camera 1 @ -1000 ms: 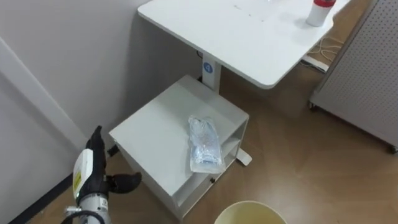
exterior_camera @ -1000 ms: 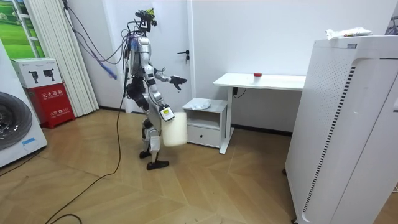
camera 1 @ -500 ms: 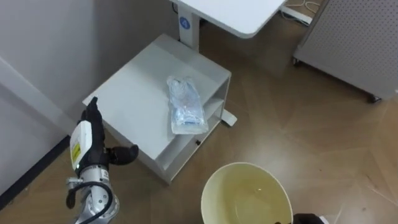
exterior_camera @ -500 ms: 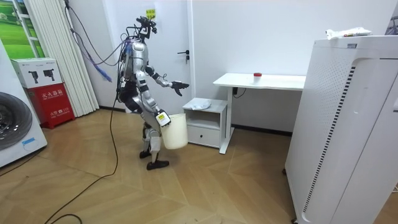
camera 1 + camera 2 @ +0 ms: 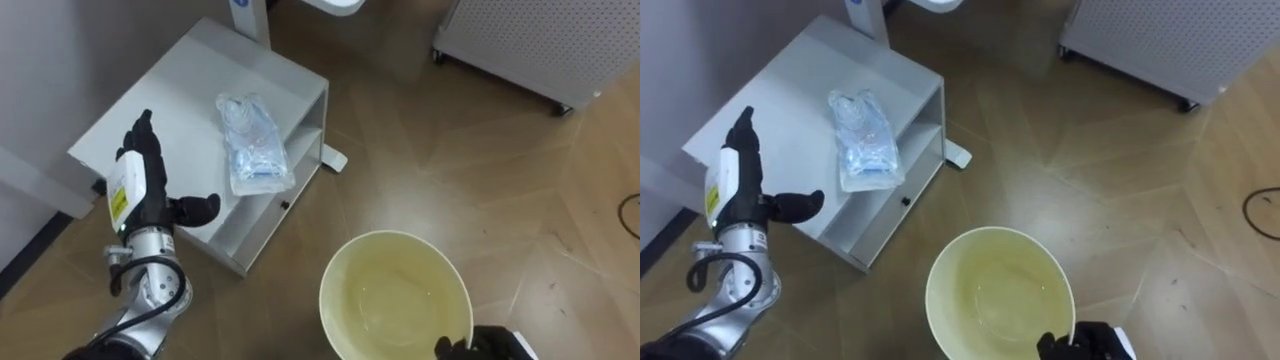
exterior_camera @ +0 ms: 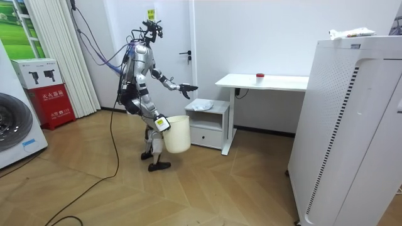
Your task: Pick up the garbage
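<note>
The robot is standing on the wood floor [image 5: 480,170] just beside a low white cabinet [image 5: 170,100], with its left arm reaching out over it. The left hand [image 5: 140,190] is hovering above the cabinet's top near the front left edge. Its fingers are straight, its thumb is spread wide to the side, and it is holding nothing.

The garbage, a crumpled clear plastic bag [image 5: 255,148], is lying flat on the cabinet's top toward the right edge, above the open shelf. It is near the left hand but apart from it, and nothing is touching it.

The right hand [image 5: 488,346] is showing at the bottom edge of the eye views. Its dark fingers are curling over the rim of a pale yellow bucket [image 5: 390,290] and gripping it. In the room view the bucket is hanging off the floor at the robot's right side, close to the cabinet's front. Its mouth is facing up and nothing is showing inside it.
</note>
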### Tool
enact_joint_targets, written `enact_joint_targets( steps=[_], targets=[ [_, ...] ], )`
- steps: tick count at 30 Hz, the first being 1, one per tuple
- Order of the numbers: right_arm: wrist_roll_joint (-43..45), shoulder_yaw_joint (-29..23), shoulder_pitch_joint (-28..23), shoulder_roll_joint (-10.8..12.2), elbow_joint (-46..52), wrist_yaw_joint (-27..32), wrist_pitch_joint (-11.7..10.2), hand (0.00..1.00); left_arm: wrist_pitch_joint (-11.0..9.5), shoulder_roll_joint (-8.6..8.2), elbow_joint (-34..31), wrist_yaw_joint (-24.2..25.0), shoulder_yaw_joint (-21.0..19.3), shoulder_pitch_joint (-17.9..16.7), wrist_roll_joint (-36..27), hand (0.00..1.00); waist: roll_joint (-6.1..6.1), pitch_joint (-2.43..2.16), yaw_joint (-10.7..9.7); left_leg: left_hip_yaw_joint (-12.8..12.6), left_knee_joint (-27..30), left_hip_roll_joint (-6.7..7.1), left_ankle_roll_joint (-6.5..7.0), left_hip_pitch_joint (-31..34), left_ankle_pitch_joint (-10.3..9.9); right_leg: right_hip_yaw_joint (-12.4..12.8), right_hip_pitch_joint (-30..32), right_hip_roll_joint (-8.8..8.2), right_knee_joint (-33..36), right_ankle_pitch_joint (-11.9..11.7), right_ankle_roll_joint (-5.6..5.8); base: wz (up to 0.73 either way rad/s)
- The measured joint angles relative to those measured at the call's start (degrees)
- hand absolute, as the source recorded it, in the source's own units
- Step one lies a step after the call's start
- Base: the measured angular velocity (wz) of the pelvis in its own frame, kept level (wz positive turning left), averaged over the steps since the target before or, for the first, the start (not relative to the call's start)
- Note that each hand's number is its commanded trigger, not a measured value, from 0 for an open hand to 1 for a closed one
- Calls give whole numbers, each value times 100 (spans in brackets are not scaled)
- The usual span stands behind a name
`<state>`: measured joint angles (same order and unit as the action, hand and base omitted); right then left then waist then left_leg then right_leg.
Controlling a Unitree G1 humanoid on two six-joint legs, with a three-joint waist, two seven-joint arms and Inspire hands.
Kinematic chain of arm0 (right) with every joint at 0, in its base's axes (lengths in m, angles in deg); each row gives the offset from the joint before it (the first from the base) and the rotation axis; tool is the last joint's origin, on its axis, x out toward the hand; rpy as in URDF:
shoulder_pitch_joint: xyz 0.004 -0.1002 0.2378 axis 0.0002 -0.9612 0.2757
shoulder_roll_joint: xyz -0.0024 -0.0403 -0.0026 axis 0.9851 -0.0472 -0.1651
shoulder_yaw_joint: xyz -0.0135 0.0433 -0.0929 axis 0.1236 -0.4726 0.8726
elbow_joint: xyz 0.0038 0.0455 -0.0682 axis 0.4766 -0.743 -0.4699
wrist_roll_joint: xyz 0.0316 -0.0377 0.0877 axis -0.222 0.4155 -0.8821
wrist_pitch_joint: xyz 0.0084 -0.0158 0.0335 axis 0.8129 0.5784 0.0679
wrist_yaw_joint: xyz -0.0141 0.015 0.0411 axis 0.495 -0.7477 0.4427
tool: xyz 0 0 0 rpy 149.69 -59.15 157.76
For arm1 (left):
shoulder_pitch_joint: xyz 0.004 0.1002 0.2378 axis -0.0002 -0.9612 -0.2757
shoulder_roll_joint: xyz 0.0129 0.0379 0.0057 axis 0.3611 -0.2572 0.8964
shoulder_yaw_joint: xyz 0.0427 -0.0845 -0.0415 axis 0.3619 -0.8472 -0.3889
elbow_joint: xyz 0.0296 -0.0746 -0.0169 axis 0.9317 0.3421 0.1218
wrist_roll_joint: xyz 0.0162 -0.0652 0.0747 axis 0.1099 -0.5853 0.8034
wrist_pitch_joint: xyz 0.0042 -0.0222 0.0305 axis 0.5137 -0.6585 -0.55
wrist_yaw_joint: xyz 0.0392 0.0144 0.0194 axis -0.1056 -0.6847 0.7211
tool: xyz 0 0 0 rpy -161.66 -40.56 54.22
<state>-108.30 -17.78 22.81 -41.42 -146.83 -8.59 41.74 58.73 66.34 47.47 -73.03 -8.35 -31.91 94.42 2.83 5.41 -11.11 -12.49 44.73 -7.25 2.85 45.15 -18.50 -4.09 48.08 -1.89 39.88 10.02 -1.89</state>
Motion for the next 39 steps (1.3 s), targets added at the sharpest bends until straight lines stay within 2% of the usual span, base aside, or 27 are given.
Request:
enact_joint_targets(
  steps=[6,12,16,23,24,31,39],
  targets=[
    [-30,6,1,2,4,8,2,100,0,2,7,-24,0,0,1,0,5,3,-26,14,7,-5,-39,19,-21,-63,22,-1,30,46,-57,0],
    [-170,9,7,1,6,-27,6,100,1,24,6,-42,-1,9,13,0,6,4,-36,22,80,-38,-45,80,-56,-73,86,-12,115,87,-67,0],
    [-263,8,9,-5,34,-27,5,100,18,126,16,-67,50,9,11,0,0,7,-114,18,284,-39,-34,221,-135,-82,264,-56,381,186,-81,0],
    [-644,105,8,-9,58,-153,-1,100,18,186,22,-144,130,29,13,0,-21,20,-282,40,503,-52,-43,340,-215,-117,394,-101,642,307,-115,1],
    [-675,105,8,-11,61,-151,-2,100,18,187,42,-143,135,68,12,0,-39,33,-293,26,523,-49,-44,362,-216,-117,431,-105,689,319,-119,0],
    [-919,126,4,-33,123,-147,4,100,19,201,101,-152,296,163,74,0,-40,33,-344,42,795,-145,-71,598,-330,-138,631,-67,891,394,-158,-2],
    [-919,119,5,-77,191,-138,9,100,60,214,339,-150,568,202,303,0,-48,34,-484,167,964,-134,-74,821,-356,-227,793,-98,1022,444,-175,5]
  ],
)
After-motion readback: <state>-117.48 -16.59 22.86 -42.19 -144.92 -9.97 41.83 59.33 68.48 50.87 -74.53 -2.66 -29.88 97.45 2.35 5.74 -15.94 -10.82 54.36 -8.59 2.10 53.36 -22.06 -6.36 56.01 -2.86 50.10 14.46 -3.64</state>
